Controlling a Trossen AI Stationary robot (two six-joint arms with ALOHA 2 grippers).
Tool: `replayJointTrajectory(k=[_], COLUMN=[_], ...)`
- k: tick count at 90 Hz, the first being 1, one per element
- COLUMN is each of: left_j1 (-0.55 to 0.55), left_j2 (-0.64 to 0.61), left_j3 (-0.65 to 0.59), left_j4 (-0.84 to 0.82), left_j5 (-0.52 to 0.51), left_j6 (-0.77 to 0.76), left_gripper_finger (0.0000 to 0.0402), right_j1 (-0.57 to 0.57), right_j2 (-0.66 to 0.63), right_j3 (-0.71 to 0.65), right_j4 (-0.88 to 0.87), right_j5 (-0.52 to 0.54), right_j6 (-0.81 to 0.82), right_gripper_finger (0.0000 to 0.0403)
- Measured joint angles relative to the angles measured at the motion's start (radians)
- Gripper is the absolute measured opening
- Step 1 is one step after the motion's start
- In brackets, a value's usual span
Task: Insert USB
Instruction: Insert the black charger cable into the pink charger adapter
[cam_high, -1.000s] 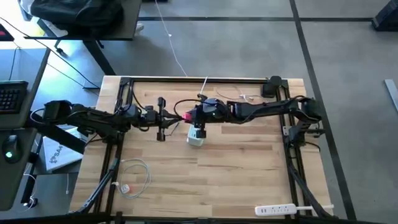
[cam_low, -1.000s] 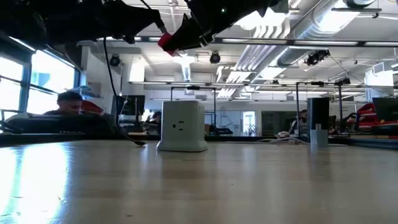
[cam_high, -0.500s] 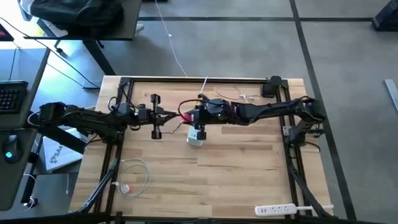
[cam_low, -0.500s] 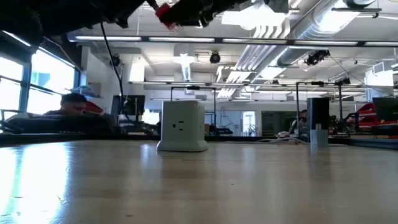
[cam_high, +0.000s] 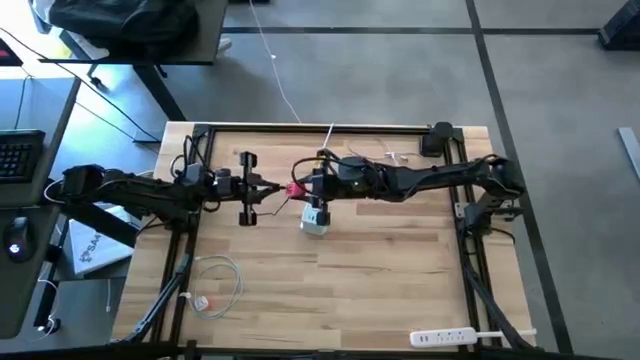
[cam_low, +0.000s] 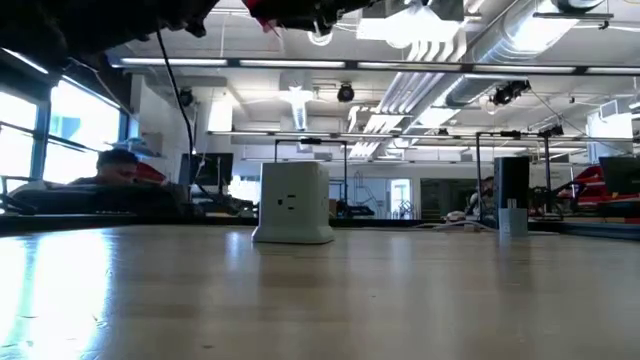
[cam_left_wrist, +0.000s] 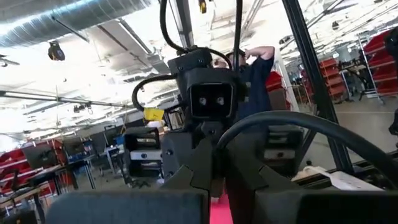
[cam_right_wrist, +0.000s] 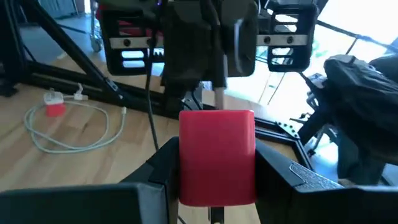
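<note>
Right gripper (cam_high: 300, 189) clamps the USB (cam_high: 295, 189) above the charger cube (cam_high: 315, 219), left gripper (cam_high: 262, 188) beside.

My right gripper (cam_right_wrist: 216, 177) is dark, almost black, and the USB (cam_right_wrist: 216, 155) between its fingers is bright red-pink with a thin black cable. The charger cube (cam_low: 292, 203) is plain white. The table (cam_high: 380, 270) is pale striped wood. A coiled white cable (cam_high: 215, 280) ends in a red-and-white plug.
</note>
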Motion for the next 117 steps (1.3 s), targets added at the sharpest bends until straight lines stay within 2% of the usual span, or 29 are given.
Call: replayJointTrajectory(k=[33,79,117], left_j1=[-0.001,-0.009,-0.009], left_j2=[0.072,0.056,0.018], left_j3=[0.029,0.03,0.03], left_j4=[0.017,-0.016,-0.053], left_j5=[-0.005,-0.023,-0.017], left_j6=[0.002,0.009,0.022], left_gripper_finger=[0.0003,0.0003,0.0003], right_j1=[-0.002,-0.002,-0.001], right_j2=[0.008,0.008,0.006], right_j3=[-0.001,-0.001,-0.001], right_j4=[-0.01,-0.008,0.005], right_j5=[0.019,0.054,0.026], right_j6=[0.003,-0.005,-0.001], right_gripper_finger=[0.0115,0.0115,0.0115])
